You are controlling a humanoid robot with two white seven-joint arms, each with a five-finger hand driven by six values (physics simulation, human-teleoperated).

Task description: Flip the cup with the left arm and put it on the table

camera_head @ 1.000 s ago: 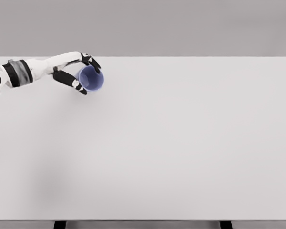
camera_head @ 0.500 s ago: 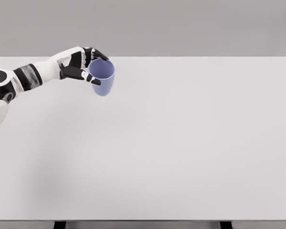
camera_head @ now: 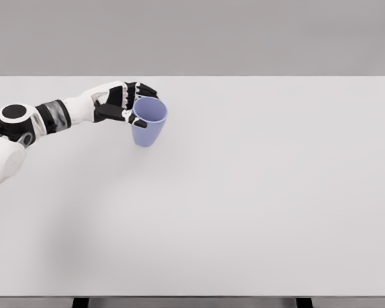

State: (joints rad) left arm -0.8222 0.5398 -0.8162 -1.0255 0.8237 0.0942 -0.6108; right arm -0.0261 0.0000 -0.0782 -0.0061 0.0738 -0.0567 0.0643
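Near the table's (camera_head: 256, 192) far left, the left robot hand (camera_head: 123, 101) grips the upright blue cup (camera_head: 147, 126) by its rim

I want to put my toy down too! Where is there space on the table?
Almost everywhere. The table is bare right of the blue cup and all along the front. Only the back-left is busy, where the left hand holds the cup.
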